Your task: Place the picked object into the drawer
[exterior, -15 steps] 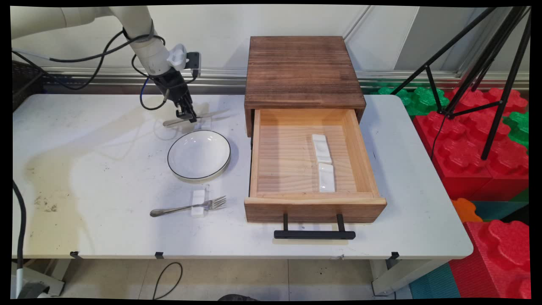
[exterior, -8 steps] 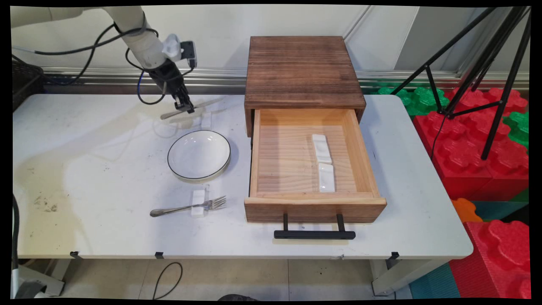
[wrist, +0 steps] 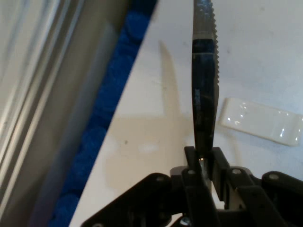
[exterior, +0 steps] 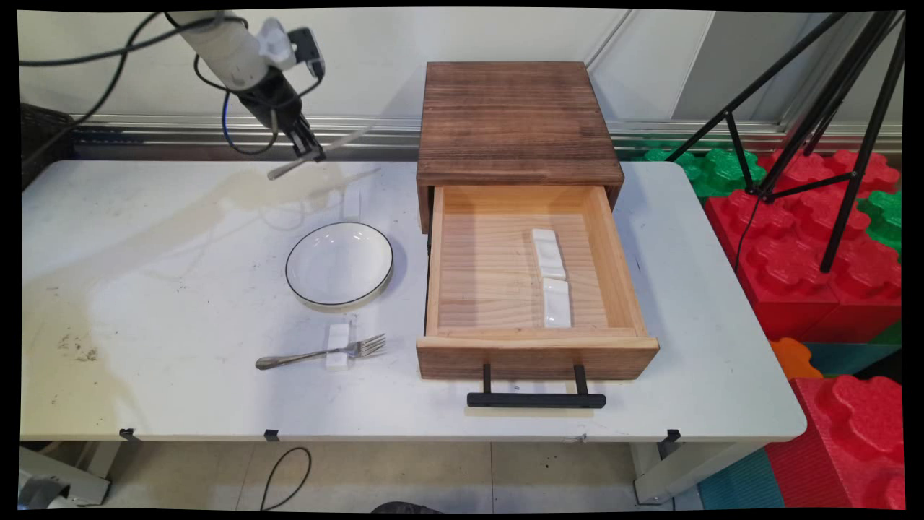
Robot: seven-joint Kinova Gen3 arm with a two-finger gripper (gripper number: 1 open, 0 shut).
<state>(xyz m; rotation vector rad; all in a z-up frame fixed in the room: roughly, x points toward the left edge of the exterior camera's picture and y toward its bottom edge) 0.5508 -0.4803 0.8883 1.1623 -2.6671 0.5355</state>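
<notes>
Above the counter's (exterior: 180,289) far left, our claw (exterior: 312,152) pinches a knife (exterior: 317,153) by one end; it could swivel loose.

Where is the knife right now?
The knife is up in the air, held by the gripper at the main view's upper left, above the table's far edge. A small white rest and the plate lie below it.

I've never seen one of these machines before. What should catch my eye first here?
The black two-finger gripper, raised above the white table's far left side, has its fingers clamped on a serrated metal table knife. To the right stands a dark wooden box with its pale wooden drawer pulled open, two white ceramic rests lying inside.
</notes>
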